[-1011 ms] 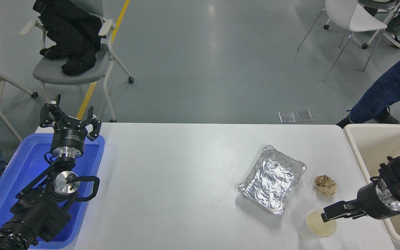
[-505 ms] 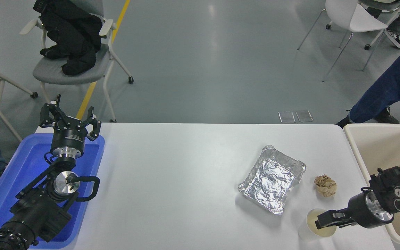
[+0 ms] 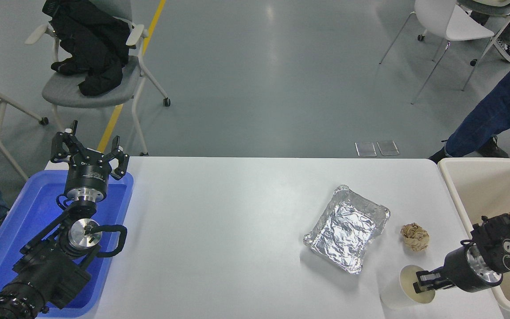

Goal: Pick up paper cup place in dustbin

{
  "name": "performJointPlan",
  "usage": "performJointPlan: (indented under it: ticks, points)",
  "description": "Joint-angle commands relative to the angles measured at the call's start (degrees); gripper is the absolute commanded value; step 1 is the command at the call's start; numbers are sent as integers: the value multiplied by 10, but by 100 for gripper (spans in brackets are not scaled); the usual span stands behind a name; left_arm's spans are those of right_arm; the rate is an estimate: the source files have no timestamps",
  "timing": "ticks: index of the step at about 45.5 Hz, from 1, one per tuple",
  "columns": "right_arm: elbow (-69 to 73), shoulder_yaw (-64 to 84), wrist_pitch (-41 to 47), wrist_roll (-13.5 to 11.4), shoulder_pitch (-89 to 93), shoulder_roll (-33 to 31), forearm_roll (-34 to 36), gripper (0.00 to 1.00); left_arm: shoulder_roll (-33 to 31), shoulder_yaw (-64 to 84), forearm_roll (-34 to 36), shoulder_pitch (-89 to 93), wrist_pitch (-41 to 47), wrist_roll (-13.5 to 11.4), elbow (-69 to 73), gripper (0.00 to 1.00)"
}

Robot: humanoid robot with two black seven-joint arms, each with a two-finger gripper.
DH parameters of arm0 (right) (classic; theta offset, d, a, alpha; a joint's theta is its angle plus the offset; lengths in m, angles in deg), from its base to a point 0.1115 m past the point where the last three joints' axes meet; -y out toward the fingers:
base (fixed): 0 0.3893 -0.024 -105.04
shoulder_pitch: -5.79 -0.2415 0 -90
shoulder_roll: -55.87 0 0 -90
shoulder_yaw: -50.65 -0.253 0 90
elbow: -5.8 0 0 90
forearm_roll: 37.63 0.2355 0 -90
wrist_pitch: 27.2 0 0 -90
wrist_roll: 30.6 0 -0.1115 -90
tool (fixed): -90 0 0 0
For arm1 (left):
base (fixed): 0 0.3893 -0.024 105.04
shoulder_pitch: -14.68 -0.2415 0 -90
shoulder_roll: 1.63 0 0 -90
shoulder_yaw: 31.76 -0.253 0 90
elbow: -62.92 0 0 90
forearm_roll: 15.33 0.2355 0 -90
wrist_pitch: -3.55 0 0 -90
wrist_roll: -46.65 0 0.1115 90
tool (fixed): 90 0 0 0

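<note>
The right hand (image 3: 424, 282) is clamped on the paper cup's (image 3: 403, 290) rim, one finger hidden inside; the cup tilts just left of the dustbin (image 3: 452, 190), whose right part is cut off. The left hand (image 3: 89, 155) is spread.

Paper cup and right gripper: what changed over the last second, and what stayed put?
The right gripper lowered over the paper cup's rim, one jaw now inside the mouth. The cup has tipped, its mouth now facing the gripper; whether it is clamped is unclear. The foil tray, crumpled brown paper ball, dustbin and parked left gripper over the blue tray did not move.
</note>
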Motion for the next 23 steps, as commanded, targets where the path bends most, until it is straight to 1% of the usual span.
performJointPlan:
  ticks: [1, 8, 10, 13, 18, 23]
  points:
    - [8, 3, 2, 0, -12, -12, 1, 0, 0, 0, 0, 0, 0, 0, 0, 99]
    - [67, 31, 32, 0, -92, -65, 2, 0, 0, 0, 1, 0, 0, 1, 0, 99]
    - [104, 67, 48, 0, -156, -90, 7, 0, 0, 0, 1, 0, 0, 1, 0, 99]
    - [145, 134, 73, 0, -256, -107, 9, 0, 0, 0, 1, 0, 0, 1, 0, 99]
    - [209, 271, 94, 0, -433, -112, 11, 0, 0, 0, 1, 0, 0, 1, 0, 99]
    - [240, 380, 106, 1, -567, -92, 25, 0, 0, 0, 1, 0, 0, 1, 0, 99]
